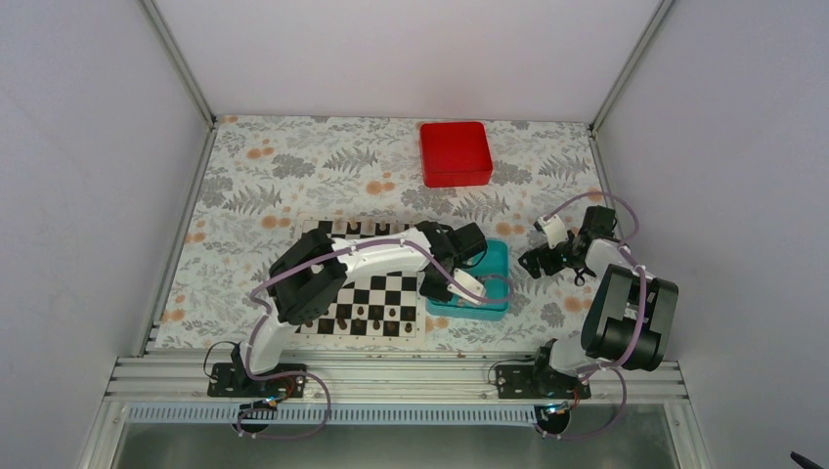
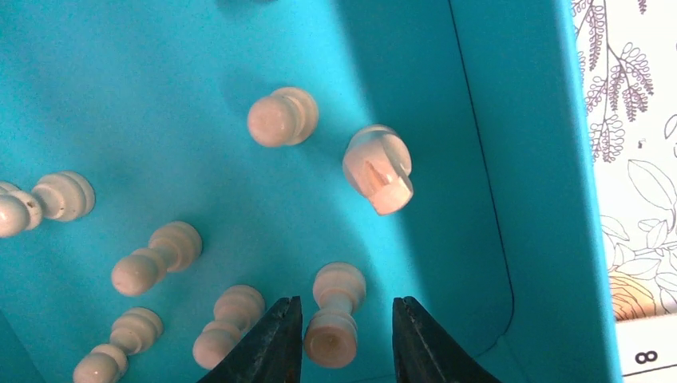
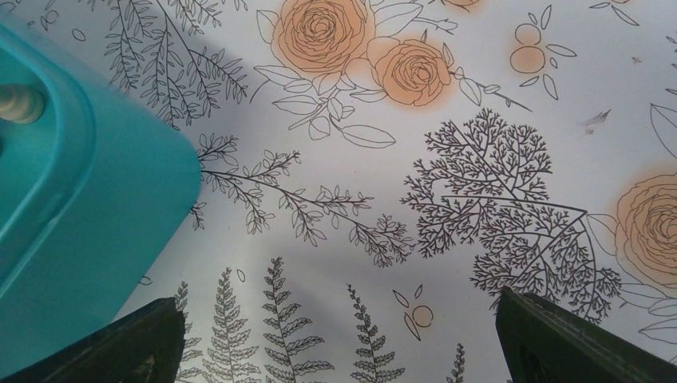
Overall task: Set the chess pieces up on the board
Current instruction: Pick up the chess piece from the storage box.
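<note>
Several pale chess pieces stand upright in the teal tray: a pawn, a larger piece and others at the left. My left gripper is down in the tray, closing, its jaws either side of one standing pawn. The left finger is against the pawn and a gap shows at the right finger. From above, the left gripper is over the tray, right of the board. My right gripper is wide open over bare cloth.
A red box sits at the back of the table. Dark brown pieces stand on the board's near rows. The tray's corner lies just left of the right gripper. The left arm crosses over the board.
</note>
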Controlling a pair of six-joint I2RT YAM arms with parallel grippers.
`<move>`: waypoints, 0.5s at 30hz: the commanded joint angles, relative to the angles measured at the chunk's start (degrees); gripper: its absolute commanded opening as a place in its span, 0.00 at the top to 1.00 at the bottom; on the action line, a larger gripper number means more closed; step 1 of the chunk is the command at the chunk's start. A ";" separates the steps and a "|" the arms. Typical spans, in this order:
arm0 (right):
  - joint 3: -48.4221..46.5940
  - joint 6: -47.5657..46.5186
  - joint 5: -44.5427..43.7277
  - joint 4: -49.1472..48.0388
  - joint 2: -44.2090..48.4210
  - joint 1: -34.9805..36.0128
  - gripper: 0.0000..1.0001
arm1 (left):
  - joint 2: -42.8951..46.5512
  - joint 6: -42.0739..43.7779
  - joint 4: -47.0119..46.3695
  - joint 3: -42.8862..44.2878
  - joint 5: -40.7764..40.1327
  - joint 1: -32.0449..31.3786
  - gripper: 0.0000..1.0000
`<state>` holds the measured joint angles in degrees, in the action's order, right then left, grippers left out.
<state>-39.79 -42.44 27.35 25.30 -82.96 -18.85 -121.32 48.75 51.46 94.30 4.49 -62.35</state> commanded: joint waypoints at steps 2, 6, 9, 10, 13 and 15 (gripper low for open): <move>0.62 -1.12 1.12 -0.56 -0.72 -0.48 0.00 | -0.51 0.81 1.07 1.66 -0.20 -0.41 0.72; 0.59 -1.09 1.20 -0.47 -0.72 -0.48 0.00 | -0.13 0.82 1.27 1.83 -0.34 -0.42 0.78; 0.70 -1.08 1.13 -0.51 -0.79 -0.53 0.00 | 0.26 0.82 1.23 1.85 -0.57 -0.41 0.82; 0.64 -1.08 1.11 -0.43 -0.80 -0.49 0.00 | 0.61 0.82 1.34 1.85 -0.73 -0.45 0.83; 0.69 -1.07 1.18 -0.43 -0.85 -0.48 0.00 | 1.56 0.82 1.38 2.12 -1.25 -0.41 0.85; 0.68 -1.16 1.17 -0.43 -1.01 -0.48 0.00 | 2.07 0.67 2.04 2.95 -1.56 -0.42 0.85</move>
<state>-39.70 -42.63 27.35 25.30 -83.26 -18.85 -121.47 49.08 52.01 94.83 3.75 -62.43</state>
